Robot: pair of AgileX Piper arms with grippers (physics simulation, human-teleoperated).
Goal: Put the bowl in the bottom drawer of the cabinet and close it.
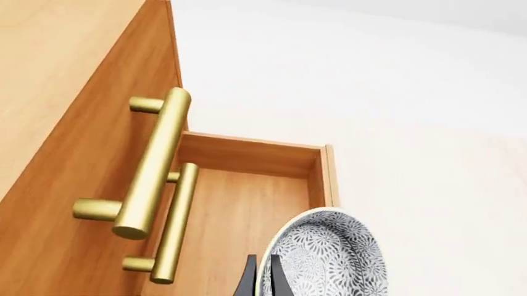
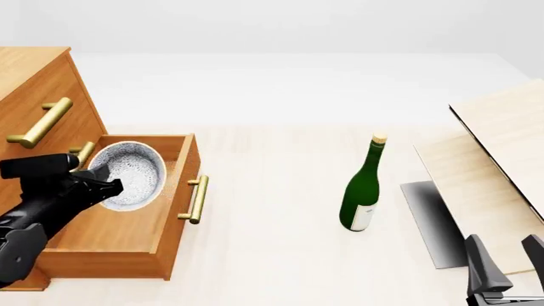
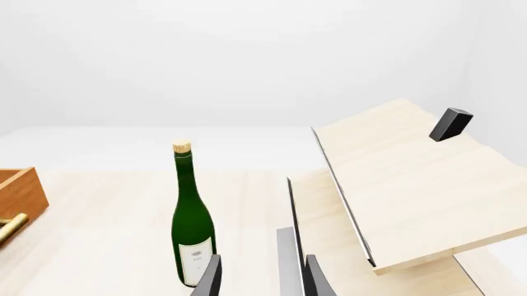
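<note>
The speckled grey-white bowl (image 2: 129, 172) hangs tilted on its side over the open bottom drawer (image 2: 181, 191) of the orange-brown cabinet (image 2: 34, 83). My left gripper (image 2: 104, 183) is shut on its rim. In the left wrist view the two dark fingers (image 1: 247, 280) pinch the edge of the bowl (image 1: 329, 259), and the drawer's inside (image 1: 239, 209) lies beyond, below two brass handles on the cabinet (image 1: 66, 135). My right gripper (image 2: 506, 258) stands open and empty at the near right, far from the cabinet, and is also seen from its own wrist camera (image 3: 263, 265).
A green bottle (image 2: 361, 191) with a cork stands mid-table, right of the drawer's brass handle (image 2: 197, 199). Pale wooden boards (image 2: 501, 159) lean over a grey slab (image 2: 434, 223) at the right. The right wrist view shows the bottle (image 3: 194, 234) and boards (image 3: 411, 185) ahead.
</note>
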